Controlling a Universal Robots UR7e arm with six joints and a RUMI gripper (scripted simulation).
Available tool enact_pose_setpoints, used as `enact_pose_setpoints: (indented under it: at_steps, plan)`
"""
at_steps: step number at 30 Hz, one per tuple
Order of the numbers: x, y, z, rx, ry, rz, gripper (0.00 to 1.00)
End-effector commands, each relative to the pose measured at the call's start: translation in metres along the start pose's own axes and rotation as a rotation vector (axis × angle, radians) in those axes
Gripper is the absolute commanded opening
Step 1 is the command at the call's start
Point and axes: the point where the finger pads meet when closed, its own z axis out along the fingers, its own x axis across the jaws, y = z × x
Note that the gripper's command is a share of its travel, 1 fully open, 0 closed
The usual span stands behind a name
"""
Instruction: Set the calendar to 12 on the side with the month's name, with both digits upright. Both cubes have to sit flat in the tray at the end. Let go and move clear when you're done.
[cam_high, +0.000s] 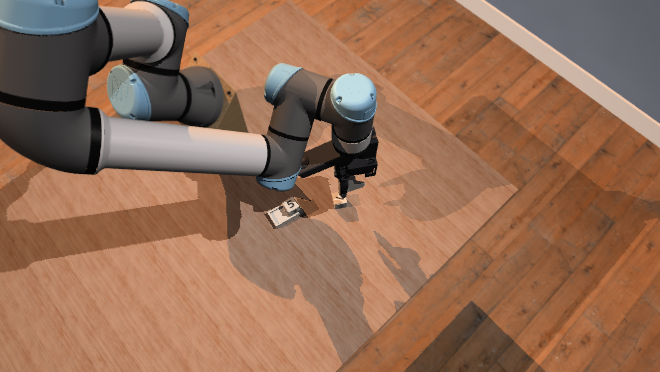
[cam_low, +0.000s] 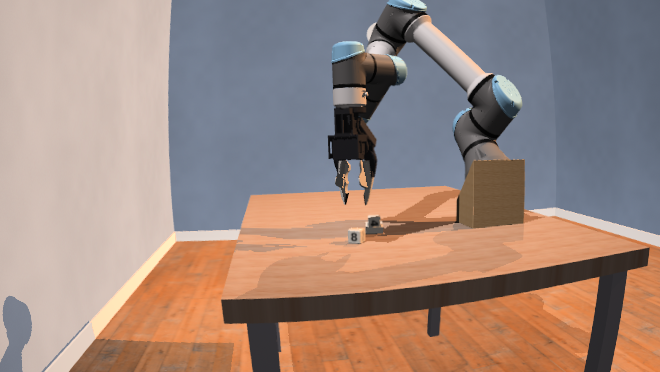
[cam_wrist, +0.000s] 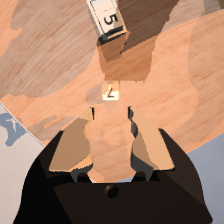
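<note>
The calendar tray (cam_high: 275, 218) (cam_low: 375, 231) stands on the table. One white cube (cam_high: 290, 205) (cam_low: 374, 220) (cam_wrist: 109, 19) sits at one end of it, with a 5 showing in the top view and the wrist view. The tray's other end holds no cube. The second cube (cam_high: 340, 203) (cam_low: 355, 236) (cam_wrist: 110, 92) lies loose on the table beside the tray. It shows an 8 in the exterior view and what looks like a 7 in the wrist view. My gripper (cam_low: 356, 203) (cam_wrist: 110, 107) is partly open and empty, above the loose cube. The month's name is not readable.
The wooden table (cam_high: 165, 305) (cam_low: 425, 260) carries the arm's box-shaped base (cam_low: 497, 194) on one side. The arm's shadows fall over the table around the tray and the loose cube.
</note>
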Motion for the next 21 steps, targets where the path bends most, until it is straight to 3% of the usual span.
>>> enact_pose_setpoints:
  at_steps: [1,21]
  plan:
    - [0.000,0.000,0.002,-0.001,-0.001,0.000,0.29]
    - [0.000,0.000,0.025,-0.001,-0.001,0.000,0.29]
